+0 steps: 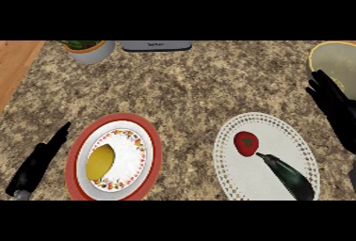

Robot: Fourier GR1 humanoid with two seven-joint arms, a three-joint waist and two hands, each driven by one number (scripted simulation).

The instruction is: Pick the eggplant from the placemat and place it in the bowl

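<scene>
Our right hand (334,106) hangs open at the view's right edge, fingers straight and spread, holding nothing. Below it and a little to its left, the eggplant (288,175) lies slantwise on the white placemat (236,176), its stem end just beside the tomato (245,142). Well to that hand's left, the floral bowl (132,150) sits on a red plate (75,157) on the counter (195,89). Our left hand (38,162) rests beside that plate, fingers straight.
</scene>
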